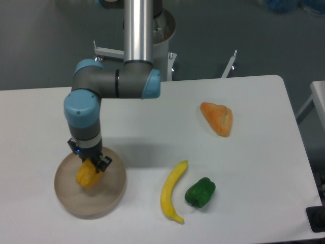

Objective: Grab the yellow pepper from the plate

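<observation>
- Gripping the small blocky yellow-orange bell pepper point(88, 175) at its upper end, my black two-finger gripper point(91, 163) has its jaws pressed against the top of it, 1 on each side as far as I can tell.
- The pepper hangs directly below my fingertips, over the middle of the round beige-tan shallow plate point(109, 195); whether its underside touches the plate floor or sits just above it, I cannot tell.
- I judge the pepper light and stiff, likely a smooth, slightly slippery toy shell, so a pinch across the broad shoulders near the stem should hold better than 1 lower on the tapering body.
- Its lobed shape could let it twist between 2 narrow pads if I lift fast.
- My wrist and jaws cover the stem and the top of the pepper, so the contact points are hidden.
- Well off to my side lie a long curved yellow banana point(172, 191), a dark green pepper point(200, 192) and an orange wedge-shaped item point(218, 118), all apart from the plate.
</observation>
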You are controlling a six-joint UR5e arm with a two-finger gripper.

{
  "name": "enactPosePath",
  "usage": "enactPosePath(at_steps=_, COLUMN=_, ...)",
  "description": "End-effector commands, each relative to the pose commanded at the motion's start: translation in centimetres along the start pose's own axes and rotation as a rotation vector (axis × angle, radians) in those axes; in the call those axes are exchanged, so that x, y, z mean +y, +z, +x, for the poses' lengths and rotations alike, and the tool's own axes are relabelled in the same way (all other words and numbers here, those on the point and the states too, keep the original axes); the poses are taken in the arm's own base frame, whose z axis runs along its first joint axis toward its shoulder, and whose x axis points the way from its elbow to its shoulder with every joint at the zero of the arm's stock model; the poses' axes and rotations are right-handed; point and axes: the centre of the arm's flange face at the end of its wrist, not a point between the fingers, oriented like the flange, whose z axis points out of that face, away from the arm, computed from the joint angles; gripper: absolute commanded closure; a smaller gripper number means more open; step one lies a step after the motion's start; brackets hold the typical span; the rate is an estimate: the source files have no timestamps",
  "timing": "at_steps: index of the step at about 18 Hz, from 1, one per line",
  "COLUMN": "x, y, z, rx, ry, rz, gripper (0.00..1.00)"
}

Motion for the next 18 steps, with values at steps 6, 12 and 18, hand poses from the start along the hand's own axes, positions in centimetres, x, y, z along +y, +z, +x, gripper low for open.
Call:
enactPosePath(at_steps=6, x=5.6, y=-4.1, z=-8.7, rx=-0.058, ry=0.048, rz=0.001, gripper=0.57)
enactPosePath(at_steps=12, x=9.9, y=-4.9, z=-13.6, rx=-0.076, ry=0.122, rz=-0.016, gripper=0.57)
enactPosePath(at_steps=18, x=11.2, y=-5.5, z=-14.9, rx=-0.104, ry=0.145, rz=-0.055, gripper=0.57)
